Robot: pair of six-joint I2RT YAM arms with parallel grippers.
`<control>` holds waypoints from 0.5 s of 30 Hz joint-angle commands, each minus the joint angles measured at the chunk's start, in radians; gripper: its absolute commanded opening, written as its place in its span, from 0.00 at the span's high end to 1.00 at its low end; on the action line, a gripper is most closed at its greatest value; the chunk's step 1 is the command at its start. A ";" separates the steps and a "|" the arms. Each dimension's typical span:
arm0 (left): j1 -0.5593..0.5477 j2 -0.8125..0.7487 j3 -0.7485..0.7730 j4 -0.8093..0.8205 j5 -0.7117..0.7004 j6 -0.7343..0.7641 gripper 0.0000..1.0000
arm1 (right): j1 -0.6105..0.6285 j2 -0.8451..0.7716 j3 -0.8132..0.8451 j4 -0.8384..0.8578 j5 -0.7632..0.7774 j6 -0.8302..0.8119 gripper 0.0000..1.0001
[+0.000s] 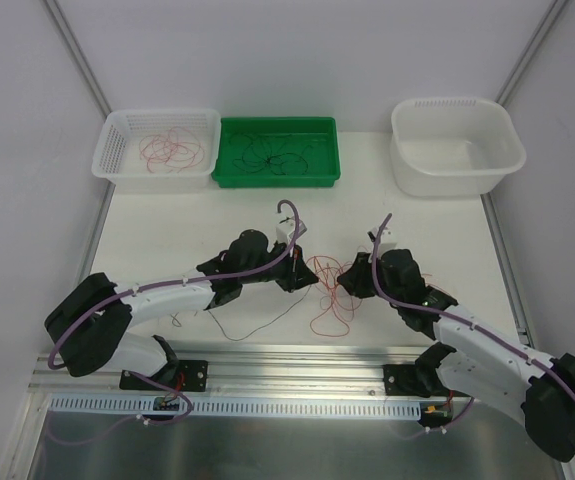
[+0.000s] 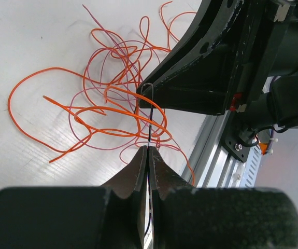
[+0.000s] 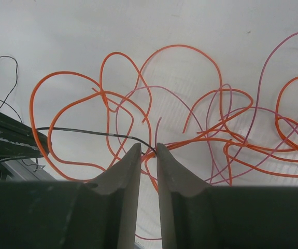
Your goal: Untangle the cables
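Cables [image 1: 329, 295]: you have a loose tangle of orange-red and pinkish-red strands on the table [image 1: 447, 260], on the near side of the green tray [image 1: 277, 181] and well apart from it, between your two grippers. Dark wire [image 3: 86, 130]: one strand, running out of that tangle. Left gripper [image 2: 147, 150]: near side of the tray, fingers pressed together, pinching the dark wire. Right gripper [image 3: 149, 148]: beside it, jaws a narrow slit apart, with dark and orange strands crossing at the tips. Green tray: holds dark wires [image 1: 272, 155]. White basket [image 1: 117, 162]: just left of the tray, holds pinkish-red wires [image 1: 172, 148]. White tub [image 1: 457, 172]: right of the tray, apart.
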 commanded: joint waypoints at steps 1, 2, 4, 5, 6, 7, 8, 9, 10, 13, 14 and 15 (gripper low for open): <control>-0.009 -0.005 0.004 0.056 0.044 -0.019 1.00 | 0.000 0.008 0.006 0.067 -0.012 -0.020 0.78; -0.009 -0.007 0.004 0.058 0.044 -0.017 1.00 | 0.001 0.026 0.006 0.073 -0.009 -0.020 0.79; -0.009 -0.014 0.001 0.058 0.041 -0.009 1.00 | 0.000 0.039 0.009 0.081 -0.010 -0.026 0.83; -0.009 -0.014 0.000 0.056 0.038 -0.008 1.00 | 0.000 0.051 0.011 0.084 -0.010 -0.029 0.85; -0.009 -0.017 -0.002 0.058 0.035 -0.006 1.00 | 0.000 0.057 0.013 0.085 -0.009 -0.032 0.90; -0.009 -0.016 -0.005 0.056 0.033 -0.006 1.00 | 0.000 0.060 0.013 0.082 -0.006 -0.035 0.94; -0.009 -0.016 -0.006 0.056 0.032 -0.002 1.00 | 0.001 0.059 0.020 0.078 -0.004 -0.046 0.98; -0.009 -0.016 -0.008 0.055 0.030 0.003 1.00 | 0.000 0.054 0.025 0.068 -0.003 -0.050 0.99; -0.009 -0.016 -0.006 0.042 0.009 0.010 1.00 | 0.000 0.048 0.032 0.038 -0.001 -0.058 0.99; -0.008 -0.014 0.024 -0.019 -0.055 0.067 1.00 | 0.001 0.001 0.086 -0.088 0.012 -0.090 0.99; -0.008 -0.014 0.044 -0.080 -0.098 0.119 1.00 | 0.001 -0.015 0.118 -0.123 0.016 -0.118 0.99; -0.006 -0.005 0.064 -0.118 -0.108 0.144 1.00 | 0.001 -0.029 0.134 -0.196 0.025 -0.132 0.99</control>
